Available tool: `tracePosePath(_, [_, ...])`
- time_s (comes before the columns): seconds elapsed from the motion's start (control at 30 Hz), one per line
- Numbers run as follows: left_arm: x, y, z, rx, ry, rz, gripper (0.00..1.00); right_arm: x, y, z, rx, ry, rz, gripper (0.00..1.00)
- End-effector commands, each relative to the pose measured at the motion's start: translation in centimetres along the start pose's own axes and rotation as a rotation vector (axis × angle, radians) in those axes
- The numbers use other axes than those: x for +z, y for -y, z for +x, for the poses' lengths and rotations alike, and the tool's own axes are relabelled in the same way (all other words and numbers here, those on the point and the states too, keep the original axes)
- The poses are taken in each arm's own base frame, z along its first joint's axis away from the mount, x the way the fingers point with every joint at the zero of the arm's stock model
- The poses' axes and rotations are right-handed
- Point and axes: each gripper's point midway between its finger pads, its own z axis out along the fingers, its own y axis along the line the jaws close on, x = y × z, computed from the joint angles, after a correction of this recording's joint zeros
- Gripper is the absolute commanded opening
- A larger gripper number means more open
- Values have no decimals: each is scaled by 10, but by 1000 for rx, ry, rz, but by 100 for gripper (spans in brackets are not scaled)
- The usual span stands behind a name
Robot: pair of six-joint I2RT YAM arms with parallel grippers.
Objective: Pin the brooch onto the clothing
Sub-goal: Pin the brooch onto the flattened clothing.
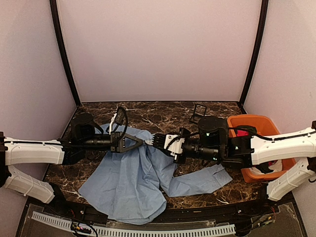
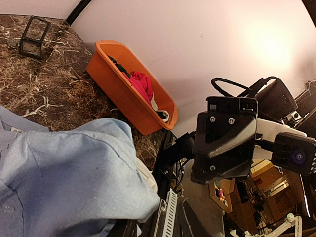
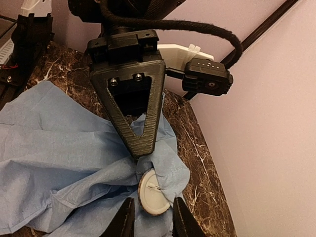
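dark brown marble table (image 1: 197,116) | light blue button-up shirt (image 1: 128,177) spread across its near middle, one fold raised | left claw (image 3: 140,154): tip on that fold, opening cannot be told | right claw (image 3: 152,201): narrowly parted, round white brooch (image 3: 154,193) between its fingertips, against the fold

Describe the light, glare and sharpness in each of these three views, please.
Top external: soft, even light, the shirt sharp. Left wrist: strong glare on the wall, the near shirt blurred. Right wrist: the brooch sharp, shaded folds beside it.
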Motion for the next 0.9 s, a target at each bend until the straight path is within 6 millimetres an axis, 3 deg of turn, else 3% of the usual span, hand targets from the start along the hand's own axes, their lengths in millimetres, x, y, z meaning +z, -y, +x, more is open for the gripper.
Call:
tracePosePath(0.0, [-3, 4, 0, 22, 7, 9, 27, -2, 1, 3, -54, -25, 27, 33])
tracePosePath(0.1, [-2, 4, -1, 24, 7, 11, 25, 3, -4, 10, -129, -42, 50, 38])
tracePosePath(0.33, [-3, 5, -1, 21, 6, 13, 22, 17, 0, 21, -176, -73, 123, 35])
tracePosePath(0.7, [-4, 7, -2, 27, 8, 19, 22, 25, 8, 25, -184, -85, 184, 15])
tracePosePath(0.8, [-4, 7, -2, 25, 9, 18, 22, 28, 3, 24, -166, -83, 142, 0])
tracePosePath(0.87, [-4, 6, -2, 27, 9, 16, 22, 29, -4, 23, -123, -87, 83, 0])
